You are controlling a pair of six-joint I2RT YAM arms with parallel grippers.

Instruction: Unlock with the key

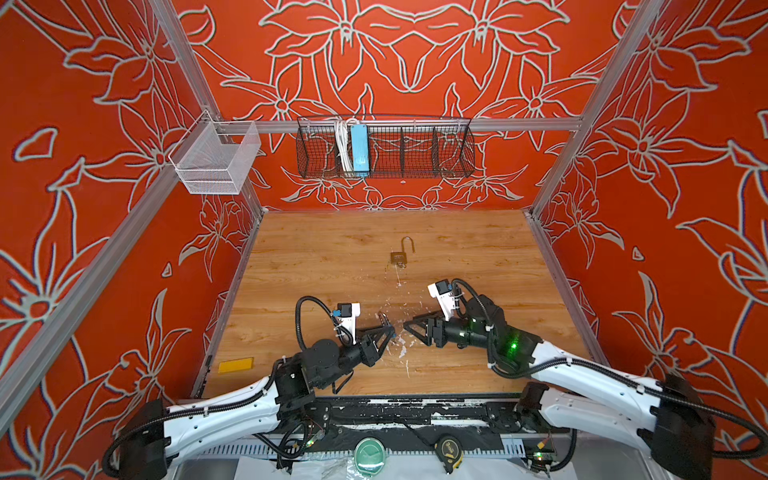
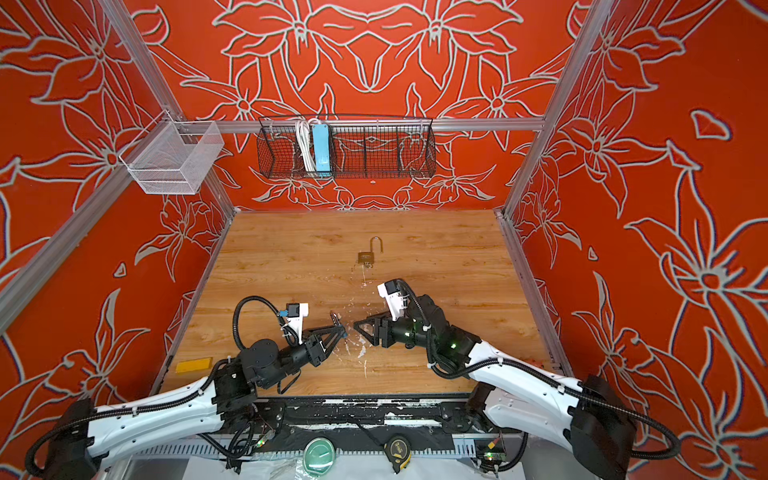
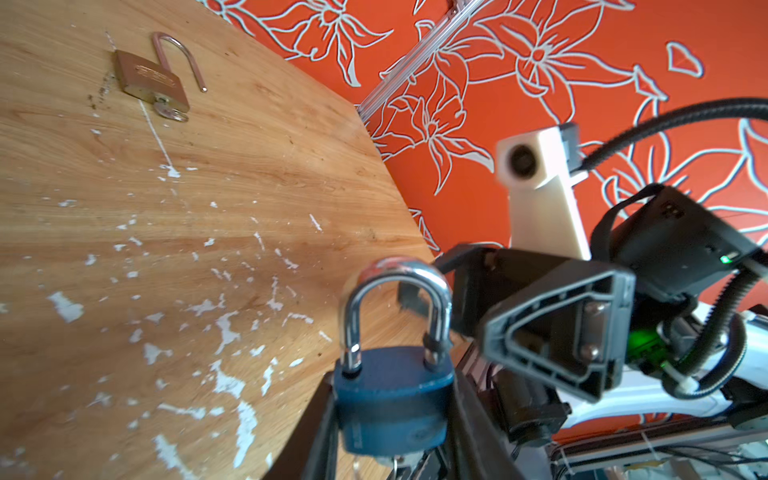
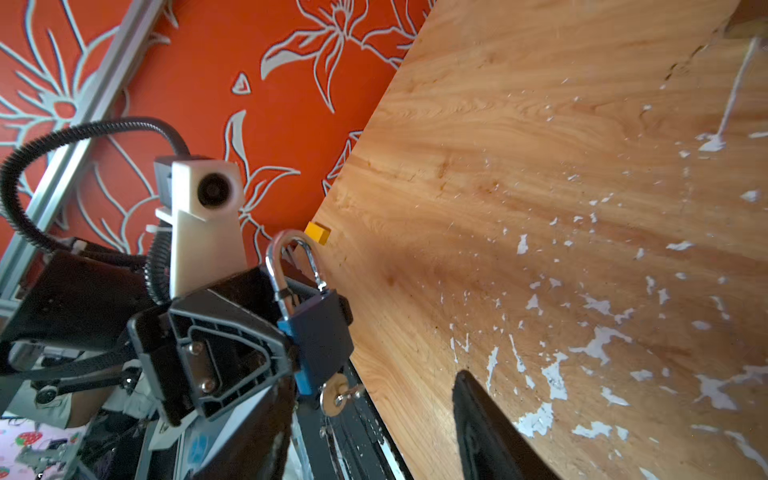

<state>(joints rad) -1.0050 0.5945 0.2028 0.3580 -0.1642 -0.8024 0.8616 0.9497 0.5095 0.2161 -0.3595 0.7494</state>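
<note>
My left gripper (image 1: 390, 330) (image 3: 392, 419) is shut on the body of a blue padlock (image 3: 392, 399) (image 4: 320, 336), held above the front middle of the table with its silver shackle pointing up. Both shackle legs appear to sit in the body. A key (image 4: 333, 397) with a round brass head sticks out of the padlock's underside. My right gripper (image 1: 409, 326) (image 4: 370, 424) faces it from the right, close by and open. Nothing sits between its fingers (image 4: 490, 428), and they are clear of the key.
A brass padlock (image 1: 399, 257) (image 3: 149, 79) lies farther back on the wooden table (image 1: 478, 257), its shackle swung open and a key in its base. A yellow block (image 1: 235, 365) lies at the front left. A black wire basket (image 1: 415, 151) and a white mesh basket (image 1: 216, 158) hang on the walls.
</note>
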